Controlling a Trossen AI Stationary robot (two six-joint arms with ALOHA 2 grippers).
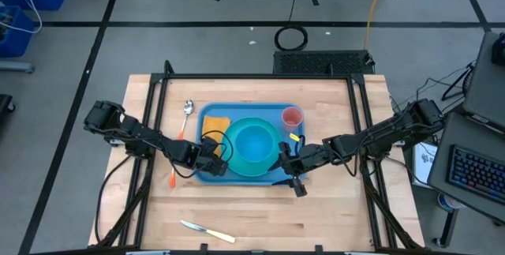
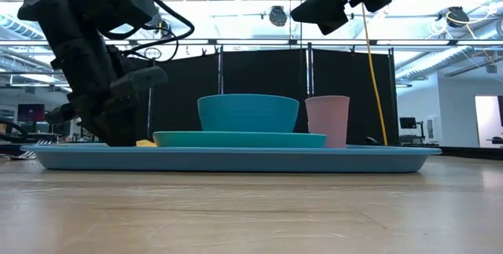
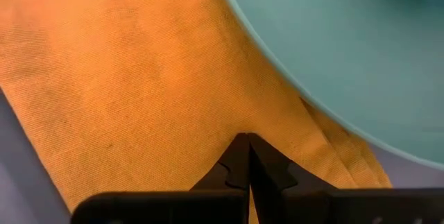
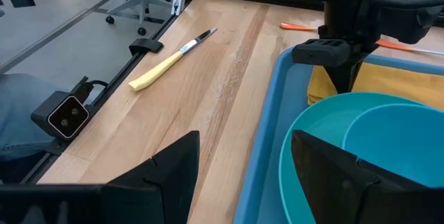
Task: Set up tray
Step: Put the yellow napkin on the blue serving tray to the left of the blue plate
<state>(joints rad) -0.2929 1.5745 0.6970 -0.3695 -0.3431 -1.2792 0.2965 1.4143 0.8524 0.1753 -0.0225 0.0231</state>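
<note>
The high view gives us the spoon lying off the tray's far left corner; the right wrist view shows the yellow-handled knife on bare wood. The tray sits mid-table, holding the turquoise plate, bowl, pink cup and orange cloth. Left gripper is clenched, tips pressed on the cloth inside the tray's left end. Right gripper is spread, holding nothing, over the tray's near right edge. No readable writing.
</note>
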